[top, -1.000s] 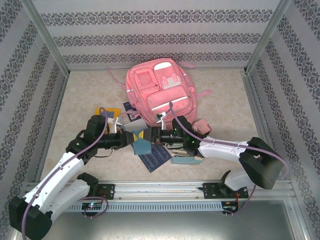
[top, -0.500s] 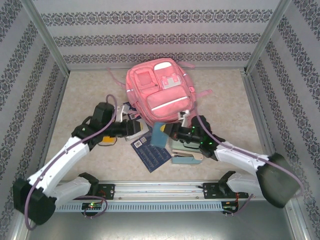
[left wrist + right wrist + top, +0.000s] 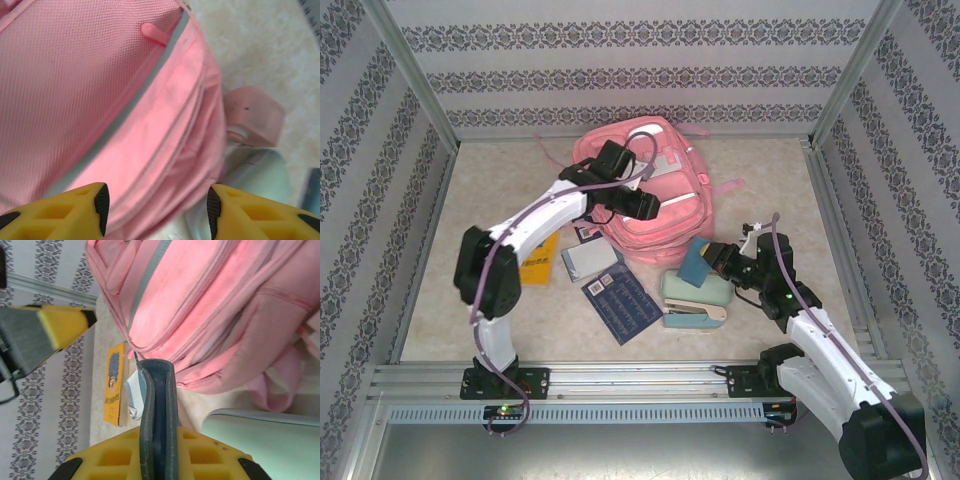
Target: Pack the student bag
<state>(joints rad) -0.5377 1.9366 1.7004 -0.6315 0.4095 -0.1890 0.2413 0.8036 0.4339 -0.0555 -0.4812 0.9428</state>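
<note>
The student bag [image 3: 665,205] is a large pink backpack lying flat at the back centre of the table, front pockets up. My left gripper [image 3: 655,205] hovers over its lower front. In the left wrist view the yellow fingers [image 3: 85,205] stand apart above the pink fabric [image 3: 100,90], with nothing between them. My right gripper [image 3: 712,258] sits to the right of the bag's bottom edge, shut on a dark teal wallet [image 3: 697,262]. The right wrist view has the wallet [image 3: 157,410] standing on edge between the fingers, with the bag [image 3: 210,300] beyond it.
A mint case [image 3: 695,300] lies just below the wallet. A dark blue booklet [image 3: 623,305], a grey card [image 3: 590,262] and a yellow book [image 3: 538,262] lie in front of the bag. A pink object [image 3: 252,122] rests by the bag's corner. Patterned walls ring the table.
The left gripper let go of the wallet, opened and swung across over the bag. The right gripper closed on the wallet and carried it rightward, above the mint case.
</note>
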